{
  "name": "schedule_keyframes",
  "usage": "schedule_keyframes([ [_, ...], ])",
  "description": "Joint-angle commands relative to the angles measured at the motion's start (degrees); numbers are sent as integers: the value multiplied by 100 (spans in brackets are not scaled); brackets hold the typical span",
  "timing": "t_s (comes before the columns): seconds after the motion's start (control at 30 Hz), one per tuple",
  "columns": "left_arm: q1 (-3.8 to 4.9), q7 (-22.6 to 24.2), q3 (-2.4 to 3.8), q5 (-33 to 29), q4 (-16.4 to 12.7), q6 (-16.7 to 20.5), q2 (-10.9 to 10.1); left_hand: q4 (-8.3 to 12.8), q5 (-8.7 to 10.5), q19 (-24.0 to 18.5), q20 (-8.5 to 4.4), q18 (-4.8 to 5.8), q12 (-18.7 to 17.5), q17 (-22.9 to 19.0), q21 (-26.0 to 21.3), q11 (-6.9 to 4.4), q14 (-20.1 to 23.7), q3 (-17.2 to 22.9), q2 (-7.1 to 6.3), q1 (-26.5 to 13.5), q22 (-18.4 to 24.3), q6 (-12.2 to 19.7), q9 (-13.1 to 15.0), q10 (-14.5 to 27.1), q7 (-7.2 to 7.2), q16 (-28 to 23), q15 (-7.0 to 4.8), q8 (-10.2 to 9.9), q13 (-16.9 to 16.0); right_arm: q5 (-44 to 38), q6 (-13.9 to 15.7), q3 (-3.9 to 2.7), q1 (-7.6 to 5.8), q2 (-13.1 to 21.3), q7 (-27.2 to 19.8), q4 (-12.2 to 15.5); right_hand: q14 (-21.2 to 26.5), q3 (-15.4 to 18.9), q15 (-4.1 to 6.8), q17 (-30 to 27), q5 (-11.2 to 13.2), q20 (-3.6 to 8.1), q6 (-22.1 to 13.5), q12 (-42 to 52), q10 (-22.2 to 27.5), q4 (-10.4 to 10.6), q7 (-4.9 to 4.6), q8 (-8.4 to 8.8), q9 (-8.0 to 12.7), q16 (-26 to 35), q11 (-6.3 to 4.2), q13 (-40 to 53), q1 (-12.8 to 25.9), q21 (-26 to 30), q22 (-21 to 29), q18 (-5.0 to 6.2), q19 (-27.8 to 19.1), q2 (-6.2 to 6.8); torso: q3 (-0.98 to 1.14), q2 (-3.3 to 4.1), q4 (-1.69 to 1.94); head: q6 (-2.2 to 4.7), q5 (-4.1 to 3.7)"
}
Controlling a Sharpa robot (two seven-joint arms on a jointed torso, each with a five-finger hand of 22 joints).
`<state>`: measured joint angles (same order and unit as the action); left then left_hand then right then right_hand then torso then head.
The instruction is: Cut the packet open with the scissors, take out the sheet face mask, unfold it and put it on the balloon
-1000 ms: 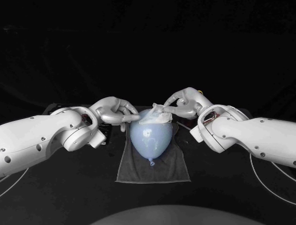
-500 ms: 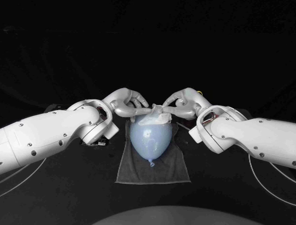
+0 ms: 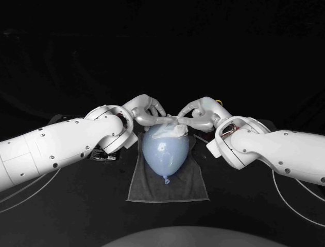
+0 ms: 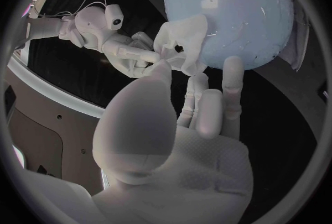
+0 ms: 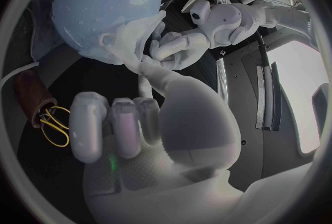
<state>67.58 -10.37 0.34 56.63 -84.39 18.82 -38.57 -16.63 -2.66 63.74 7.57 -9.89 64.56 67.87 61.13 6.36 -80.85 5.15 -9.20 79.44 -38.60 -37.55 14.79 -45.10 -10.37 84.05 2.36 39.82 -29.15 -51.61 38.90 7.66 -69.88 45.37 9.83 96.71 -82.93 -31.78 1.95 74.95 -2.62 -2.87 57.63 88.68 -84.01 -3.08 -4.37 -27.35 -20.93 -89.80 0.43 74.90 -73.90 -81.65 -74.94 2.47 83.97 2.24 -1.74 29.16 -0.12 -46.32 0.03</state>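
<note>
White sheet face mask (image 3: 173,127) on the balloon (image 3: 166,152) is pinched by our right hand only; uneven pulling could tear it.

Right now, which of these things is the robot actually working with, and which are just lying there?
In the job:
sheet face mask, bunched on the balloon's top
balloon
right hand, pinching the mask
left hand, at the mask's other edge

Lying about:
grey cloth, under the balloon
brown thing with yellow loops, too unclear to name
</note>
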Motion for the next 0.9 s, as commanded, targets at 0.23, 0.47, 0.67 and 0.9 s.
schedule_keyframes([
  [0.23, 24, -408, 9, 288, 40, -288, 135, 0, -12, 503, -162, 192, 198, 751, 702, -227, -387, -276, 225, 34, -985, -505, -90, -337, 223, 279, -192, 144, 10, -16, 48, -6, 1, -12, -77, 24, -707, -65, 162, 1505, -17, 29, 16, 12, -514, -4, 5, -29, -305, -20, -43, 1396, 15, 24, -1261, -63, 303, -45, -1, -1, 0, -13, 13],
  [0.47, 25, -374, 10, 293, 66, -359, 185, 9, -12, 552, -247, 215, 170, 815, 817, -337, -425, -269, 410, 190, -1134, -733, -189, -479, 337, 300, -288, 80, 56, -16, 48, -6, 1, -8, -79, 38, -707, -65, 162, 1505, -17, 29, 16, 12, -514, -4, 5, -29, -305, -20, -43, 1396, 15, 24, -1261, -63, 303, -45, -4, 2, 1, -15, 8],
  [0.67, 25, -333, 11, 291, 92, -351, 251, 45, -15, 549, -318, 220, 81, 833, 858, -426, -440, -11, 688, 616, -1177, -925, -310, -568, 427, 305, -370, -49, 116, -16, 47, -6, 0, -4, -79, 48, -707, -65, 162, 1505, -17, 29, 16, 12, -514, -4, 5, -29, -305, -20, -43, 1396, 15, 24, -1261, -63, 303, -45, -4, 1, -1, -24, 10],
  [0.9, 25, -269, 13, 274, 125, -198, 283, 192, -19, 603, -395, 245, -90, 913, 957, -489, -480, 843, 940, 1280, -1320, -1100, -398, -647, 481, 323, -443, -113, 204, -16, 56, -7, -1, 26, -78, 60, -707, -65, 162, 1505, -17, 29, 16, 12, -514, -4, 5, -29, -305, -20, -43, 1396, 15, 24, -1261, -63, 303, -45, -2, -1, 1, -29, 2],
])
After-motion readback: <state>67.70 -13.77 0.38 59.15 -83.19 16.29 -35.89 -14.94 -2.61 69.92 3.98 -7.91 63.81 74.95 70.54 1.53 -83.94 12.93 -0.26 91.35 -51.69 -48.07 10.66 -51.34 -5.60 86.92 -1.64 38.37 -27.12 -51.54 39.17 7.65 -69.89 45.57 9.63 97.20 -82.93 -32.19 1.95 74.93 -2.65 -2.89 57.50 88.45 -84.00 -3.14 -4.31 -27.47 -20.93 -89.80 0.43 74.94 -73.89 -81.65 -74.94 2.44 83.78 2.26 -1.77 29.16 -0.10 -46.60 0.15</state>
